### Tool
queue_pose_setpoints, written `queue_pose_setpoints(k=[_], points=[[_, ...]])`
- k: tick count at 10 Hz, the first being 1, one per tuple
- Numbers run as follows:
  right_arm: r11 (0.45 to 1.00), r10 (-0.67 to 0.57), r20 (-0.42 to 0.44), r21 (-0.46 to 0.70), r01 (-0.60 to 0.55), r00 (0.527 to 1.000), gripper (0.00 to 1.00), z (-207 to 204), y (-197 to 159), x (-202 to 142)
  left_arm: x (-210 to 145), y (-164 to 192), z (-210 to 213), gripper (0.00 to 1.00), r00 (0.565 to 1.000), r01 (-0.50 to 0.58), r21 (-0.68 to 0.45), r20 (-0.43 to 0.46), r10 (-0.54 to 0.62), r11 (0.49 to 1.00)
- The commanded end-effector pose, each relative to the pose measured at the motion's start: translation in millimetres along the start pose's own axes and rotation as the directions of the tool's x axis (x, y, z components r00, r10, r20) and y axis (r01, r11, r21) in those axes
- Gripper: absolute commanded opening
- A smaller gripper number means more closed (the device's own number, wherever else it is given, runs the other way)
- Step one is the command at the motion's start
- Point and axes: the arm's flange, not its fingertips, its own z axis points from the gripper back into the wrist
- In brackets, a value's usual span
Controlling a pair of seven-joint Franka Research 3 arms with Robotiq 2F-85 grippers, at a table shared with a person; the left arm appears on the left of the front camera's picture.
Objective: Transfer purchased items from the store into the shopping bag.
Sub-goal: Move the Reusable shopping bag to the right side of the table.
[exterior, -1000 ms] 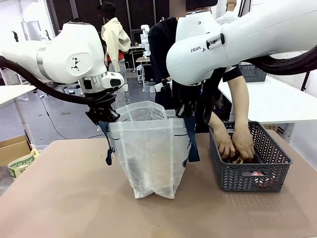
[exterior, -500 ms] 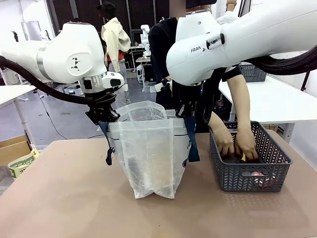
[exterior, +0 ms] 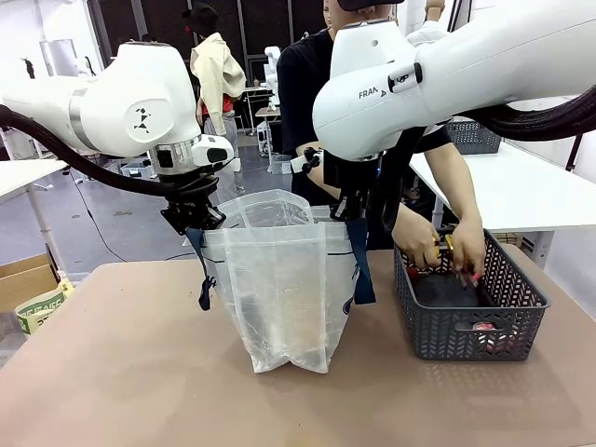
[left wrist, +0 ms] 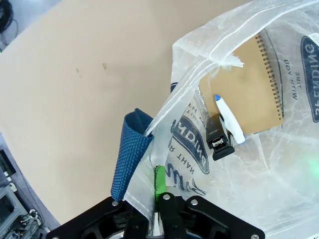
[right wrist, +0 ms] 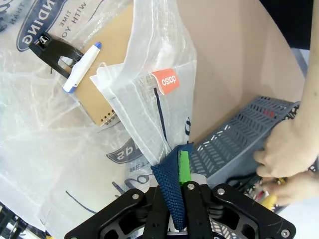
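Note:
The translucent white shopping bag (exterior: 284, 293) stands open mid-table, held up by both arms. My left gripper (exterior: 193, 221) is shut on the bag's left rim beside its navy handle (left wrist: 127, 157); my right gripper (exterior: 351, 209) is shut on the right rim and navy handle (right wrist: 172, 186). Inside the bag lie a brown spiral notebook (left wrist: 254, 97), a white pen with a blue tip (left wrist: 229, 119) and a black stapler (left wrist: 218, 139). The dark grey basket (exterior: 470, 298) sits at the right. A person's hands (exterior: 447, 247) lift small red and yellow items above it.
A red item (exterior: 484, 327) lies low in the basket's front. Bare tan tabletop (exterior: 140, 372) lies left of and in front of the bag. A cardboard box (exterior: 28, 279) stands off the table's left edge. A white table (exterior: 521, 186) is behind the basket.
The person's hands rose from deep in the basket to its rim, now holding small items. Both arms and the bag stayed still.

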Motion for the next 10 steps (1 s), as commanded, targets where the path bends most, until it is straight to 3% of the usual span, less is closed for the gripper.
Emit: queue_pose_setpoints(k=[1, 10], points=[[1.0, -0.001, -0.001, 0.0, 0.001, 1.0, 0.0, -0.7, -0.5, -0.5, -0.3, 0.7, -0.3, 0.0, 1.0, -0.001, 0.0, 0.0, 0.001, 1.0], [1.0, -0.001, -0.001, 0.0, 0.001, 1.0, 0.0, -0.7, -0.5, -0.5, -0.3, 0.7, -0.3, 0.0, 1.0, -0.001, 0.0, 0.0, 0.001, 1.0]])
